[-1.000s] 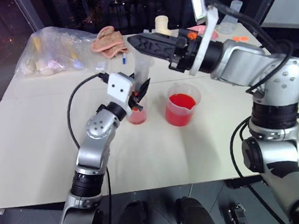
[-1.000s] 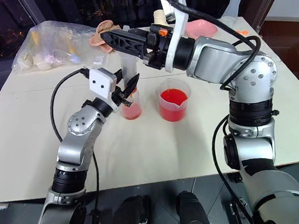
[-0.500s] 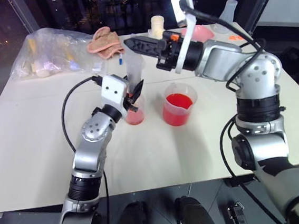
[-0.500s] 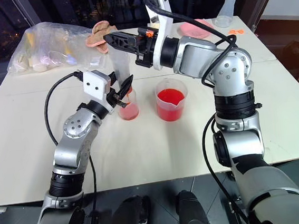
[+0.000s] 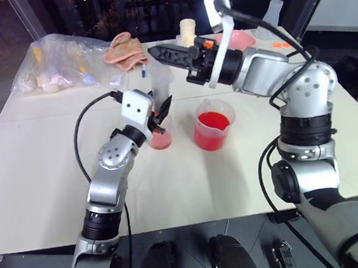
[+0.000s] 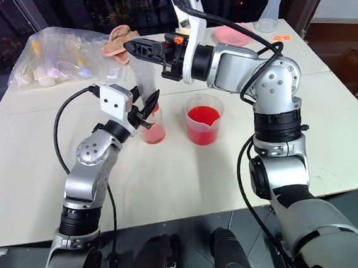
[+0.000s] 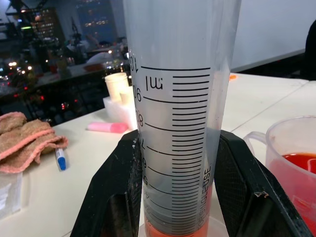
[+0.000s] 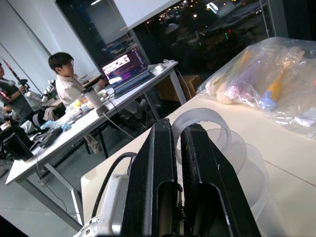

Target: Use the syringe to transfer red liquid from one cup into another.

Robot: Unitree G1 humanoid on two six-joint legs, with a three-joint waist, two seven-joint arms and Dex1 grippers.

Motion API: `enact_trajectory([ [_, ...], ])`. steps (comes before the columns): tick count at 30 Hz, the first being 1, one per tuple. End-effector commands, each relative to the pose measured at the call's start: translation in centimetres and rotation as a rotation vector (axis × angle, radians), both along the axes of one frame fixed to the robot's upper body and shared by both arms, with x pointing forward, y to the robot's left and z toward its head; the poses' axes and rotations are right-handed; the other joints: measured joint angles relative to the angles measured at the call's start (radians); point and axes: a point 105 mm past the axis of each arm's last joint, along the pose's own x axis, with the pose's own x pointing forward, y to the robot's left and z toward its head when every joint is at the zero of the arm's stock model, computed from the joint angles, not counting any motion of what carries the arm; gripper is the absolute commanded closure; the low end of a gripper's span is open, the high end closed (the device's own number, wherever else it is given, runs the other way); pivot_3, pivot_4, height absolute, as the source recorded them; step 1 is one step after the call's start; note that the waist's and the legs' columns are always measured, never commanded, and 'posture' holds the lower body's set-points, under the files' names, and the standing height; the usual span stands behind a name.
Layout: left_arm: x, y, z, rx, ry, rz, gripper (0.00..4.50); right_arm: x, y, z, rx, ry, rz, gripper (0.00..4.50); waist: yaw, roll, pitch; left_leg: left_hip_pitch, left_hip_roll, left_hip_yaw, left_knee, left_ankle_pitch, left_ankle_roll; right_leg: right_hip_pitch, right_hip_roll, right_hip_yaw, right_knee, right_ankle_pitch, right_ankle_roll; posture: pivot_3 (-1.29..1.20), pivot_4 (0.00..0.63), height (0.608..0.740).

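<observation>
Table (image 5: 35, 154): plastic bag (image 5: 64, 59), cloth (image 5: 125, 47), possibly marker (image 7: 107, 127) behind syringe (image 7: 177, 113).

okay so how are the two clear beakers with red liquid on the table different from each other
The larger beaker is wider and taller than the smaller beaker. The larger beaker stands free with nothing in it but red liquid; the smaller beaker has the syringe standing in it, held by the left gripper. The larger beaker holds more liquid. Both are clear, upright and on the table.
</observation>
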Motion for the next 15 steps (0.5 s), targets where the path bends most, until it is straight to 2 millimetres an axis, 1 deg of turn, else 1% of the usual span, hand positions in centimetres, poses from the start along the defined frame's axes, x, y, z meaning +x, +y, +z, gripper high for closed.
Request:
enact_trajectory([
  [1, -1.5, -1.4, 2.7, -0.009, -0.110, -0.064, 2.98, -0.4, 1.1, -0.9, -0.029, 0.028, 0.032, 4.46, 0.000, 0.000, 0.000, 0.000, 0.000, 0.000, 0.000, 0.000, 0.000, 0.000, 0.000, 0.000, 0.000, 0.000, 0.000, 0.00, 0.150, 0.740],
  [8, -2.1, -1.5, 3.6, -0.030, -0.109, -0.065, 2.98, 0.3, 1.3, -1.8, -0.036, 0.082, 0.018, 4.46, 0.000, 0.000, 0.000, 0.000, 0.000, 0.000, 0.000, 0.000, 0.000, 0.000, 0.000, 0.000, 0.000, 0.000, 0.000, 0.00, 0.150, 0.740],
  [15, -2.7, -1.4, 3.7, -0.044, -0.095, -0.065, 2.98, 0.6, 1.5, -2.4, -0.042, 0.113, 0.020, 4.46, -0.001, 0.000, 0.000, 0.000, 0.000, 0.000, 0.000, 0.000, 0.000, 0.000, 0.000, 0.000, 0.000, 0.000, 0.000, 0.00, 0.150, 0.740],
])
